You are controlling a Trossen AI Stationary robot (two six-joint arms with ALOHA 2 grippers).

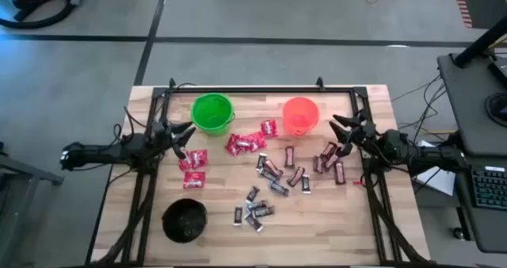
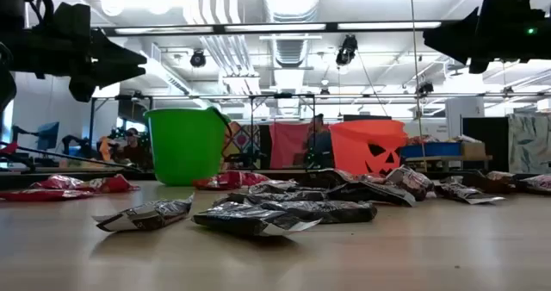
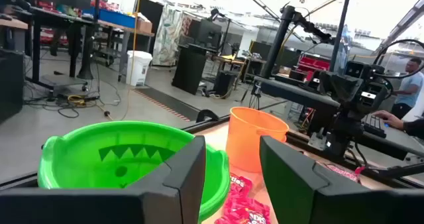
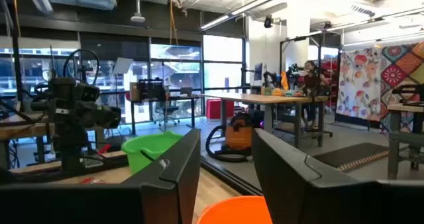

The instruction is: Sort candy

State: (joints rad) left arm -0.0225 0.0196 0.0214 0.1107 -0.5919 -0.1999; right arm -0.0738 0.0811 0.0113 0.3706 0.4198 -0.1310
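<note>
High view: three buckets, green (image 1: pixel 212 112), orange (image 1: pixel 300 116), black (image 1: pixel 184 220), ring the candy (image 1: pixel 269 173) scattered mid-tabletop (image 1: pixel 333 228). Left gripper (image 1: pixel 184 132) and right gripper (image 1: pixel 342 127) hover at opposite edges, jaws spread, empty.

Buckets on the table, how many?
3. Green bucket at the far edge, left of centre; orange bucket at the far edge, right of centre; black bucket at the near left corner. None looks hidden.

three buckets: green (image 1: pixel 212 112), orange (image 1: pixel 300 115), black (image 1: pixel 184 220); two arms.
</note>
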